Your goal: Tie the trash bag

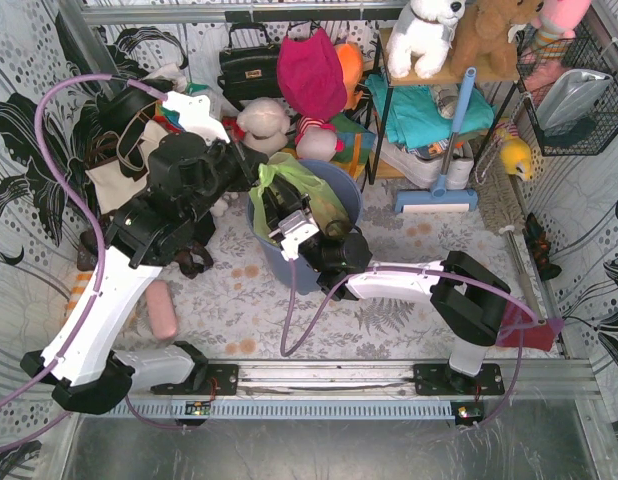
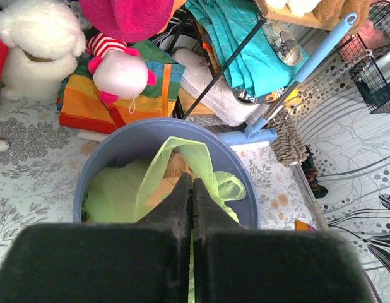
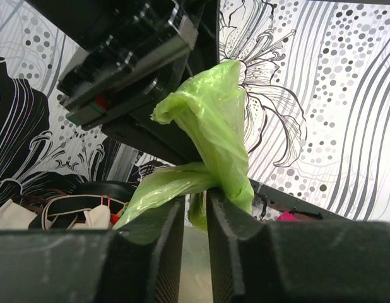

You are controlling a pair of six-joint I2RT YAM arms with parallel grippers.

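Note:
The lime-green trash bag (image 1: 301, 188) sits in the round blue-grey bin (image 1: 341, 178), with brown paper showing through it (image 2: 176, 167). Two of its flaps are drawn up and crossed into a twist (image 3: 214, 126). My left gripper (image 1: 259, 182) is above the bin's left rim; in the left wrist view it (image 2: 190, 183) is shut, with a thin strip of green plastic between the fingers. My right gripper (image 1: 289, 228) is at the bin's far left rim; in the right wrist view it (image 3: 196, 205) is nearly closed on a bunched flap, and the twist drapes over its right finger (image 3: 230, 218).
Behind the bin stand plush toys (image 1: 264, 122), a black handbag (image 1: 247, 65), a shelf with teal cloth (image 1: 419, 110) and a blue mop (image 1: 444, 165). A cream tote (image 1: 119, 180) lies at the left, a pink object (image 1: 164, 310) on the mat, and a wire basket (image 1: 574, 95) at the right.

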